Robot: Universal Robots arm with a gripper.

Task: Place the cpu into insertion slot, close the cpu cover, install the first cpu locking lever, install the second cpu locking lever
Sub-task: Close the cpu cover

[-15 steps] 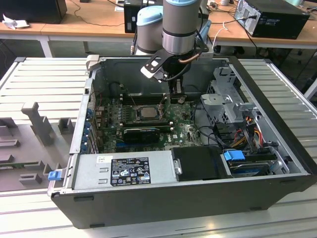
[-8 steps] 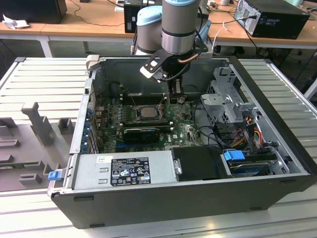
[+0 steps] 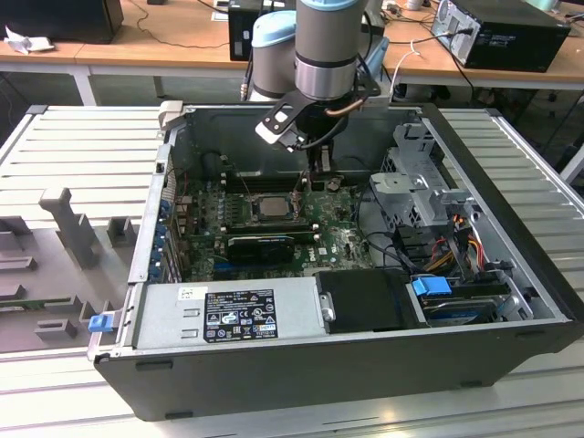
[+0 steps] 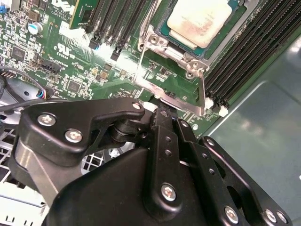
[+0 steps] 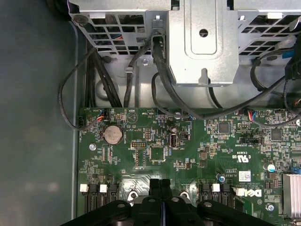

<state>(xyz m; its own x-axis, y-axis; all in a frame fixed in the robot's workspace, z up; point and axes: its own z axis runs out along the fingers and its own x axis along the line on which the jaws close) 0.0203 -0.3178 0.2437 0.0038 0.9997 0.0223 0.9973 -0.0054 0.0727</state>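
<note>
Down in the open case: the gripper (image 5: 160,184) hangs low over the green motherboard (image 5: 141,160), at the back corner of the socket, toward the exterior view's right.
Fingers: pressed flat together, only a thin seam between them and nothing seen clamped there.
Chip: the cpu (image 4: 200,21) lies flat in the insertion slot (image 3: 290,213), pale face up.
Plate: the cpu cover (image 4: 153,43) stands open, raised at the fingertips' side of the socket, and the chip lies uncovered.
Lever: a thin metal locking lever (image 4: 203,92) runs along one side of the socket, and the raised cover's frame sits nearest the fingertips.
Bearing: the socket lies just ahead of the fingertips, and the lever's long axis points roughly toward them (contact between tip and lever cannot be told).
Tight side: the long black memory slots (image 4: 244,52) lie close along the lever's outer side, with the case wall (image 4: 263,122) beyond them.
Other side: the drive cage (image 5: 202,42) and its black cables (image 5: 162,89) stand well apart from the socket.
Open room: apart from the raised cover, low parts only on the board around the fingertips, and free space above the socket.
</note>
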